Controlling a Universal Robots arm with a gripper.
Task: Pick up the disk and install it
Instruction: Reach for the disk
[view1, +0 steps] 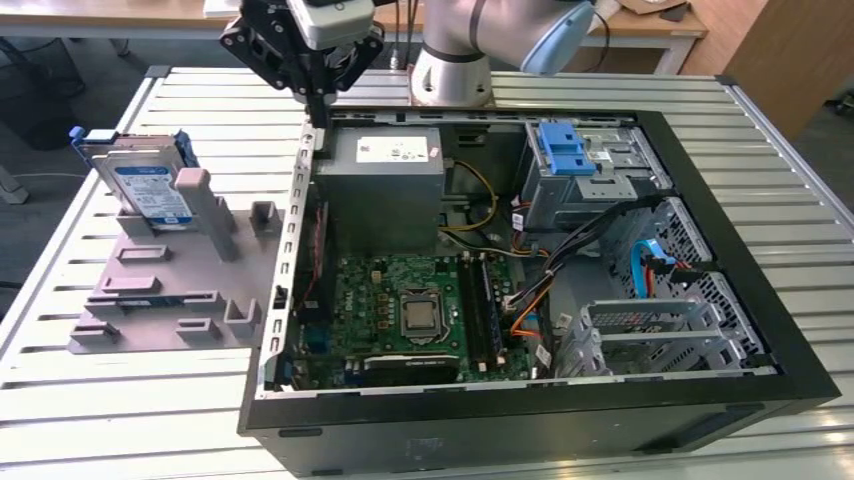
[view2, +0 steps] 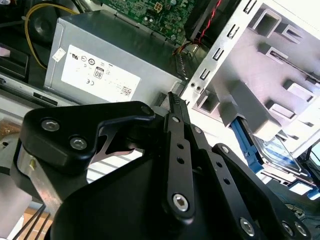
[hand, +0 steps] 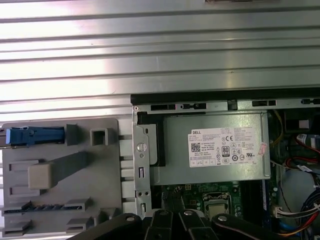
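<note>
The disk (view1: 144, 187) stands upright in a slot at the far end of a grey holder (view1: 167, 300), on the exterior view's left. It is silver with a white-and-blue label and a blue frame. It shows edge-on in the first wrist view (hand: 35, 136), and partly behind the holder's posts in the second wrist view (view2: 281, 151). My gripper (view1: 319, 112) hangs over the open computer case's far left corner, to the right of the disk and apart from it. Its black fingers (view2: 173, 100) are shut with nothing between them.
The open computer case (view1: 747, 300) lies on a slatted metal table (view1: 134, 420). Inside are a grey power supply (view1: 387, 165), a motherboard (view1: 407, 310), cables and a drive cage with a blue latch (view1: 574, 150). The arm's base (view1: 454, 70) stands behind the case.
</note>
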